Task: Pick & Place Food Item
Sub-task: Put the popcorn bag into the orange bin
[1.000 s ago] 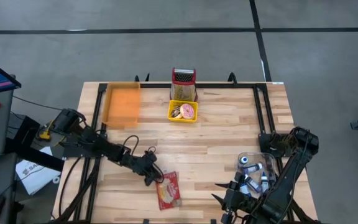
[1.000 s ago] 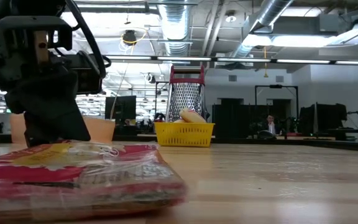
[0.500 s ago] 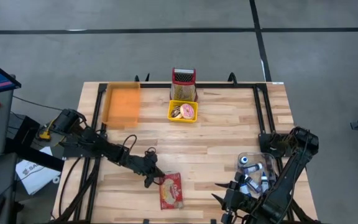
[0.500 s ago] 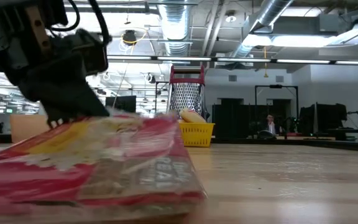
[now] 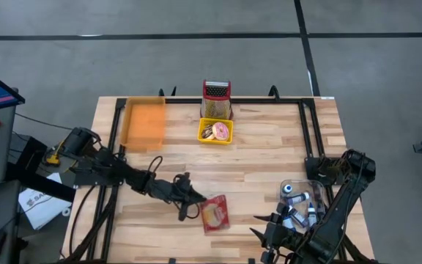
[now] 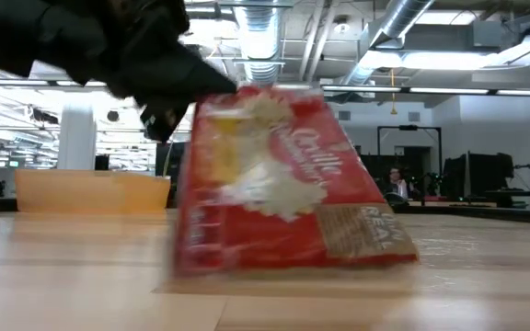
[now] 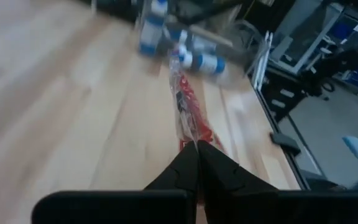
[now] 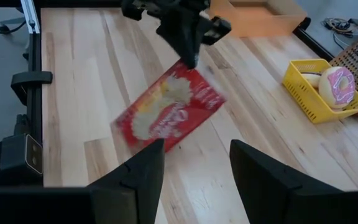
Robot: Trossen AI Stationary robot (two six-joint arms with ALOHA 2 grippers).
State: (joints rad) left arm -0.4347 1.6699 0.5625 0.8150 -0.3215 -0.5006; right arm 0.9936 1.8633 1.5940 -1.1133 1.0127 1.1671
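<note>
I've got the left gripper (image 5: 193, 202) pinching the red packet (image 5: 215, 214) by its edge, lifting; next carry it toward the orange tray (image 5: 144, 123) at eleven o'clock.

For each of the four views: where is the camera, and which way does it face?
High: overhead, straight down on table; both arms.
Low: table height, level; left pincer lifting packet.
Left wrist: past own shut fingers pinching packet.
Right wrist: past own open fingers; packet, left pincer, basket.
Shared: all four show the packet.
</note>
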